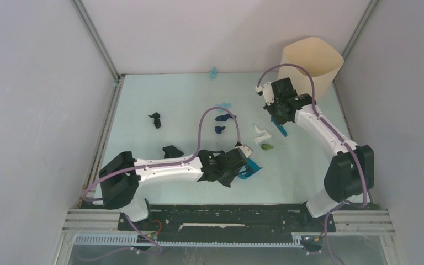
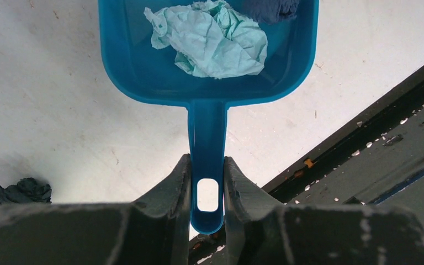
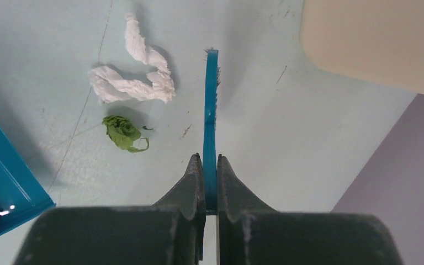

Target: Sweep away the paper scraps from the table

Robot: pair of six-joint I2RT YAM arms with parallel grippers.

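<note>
My left gripper (image 2: 207,165) is shut on the handle of a blue dustpan (image 2: 207,127) near the front of the table (image 1: 138,94). A crumpled light blue scrap (image 2: 210,38) and a dark navy one (image 2: 270,8) lie in the pan. My right gripper (image 3: 210,165) is shut on a thin blue brush (image 3: 210,110) pointing down at the table. Just left of the brush lie a white scrap (image 3: 135,83) and a green scrap (image 3: 122,132). Between them and my left gripper (image 1: 242,160) sits the pan's mouth (image 1: 252,167). Navy scraps (image 1: 220,129) and black scraps (image 1: 154,118) lie farther left.
A tall beige bin (image 1: 311,63) stands at the back right corner, close behind my right gripper (image 1: 277,122). A light blue scrap (image 1: 213,72) lies at the back wall and a black one (image 1: 171,150) beside my left arm. Metal rails edge the table.
</note>
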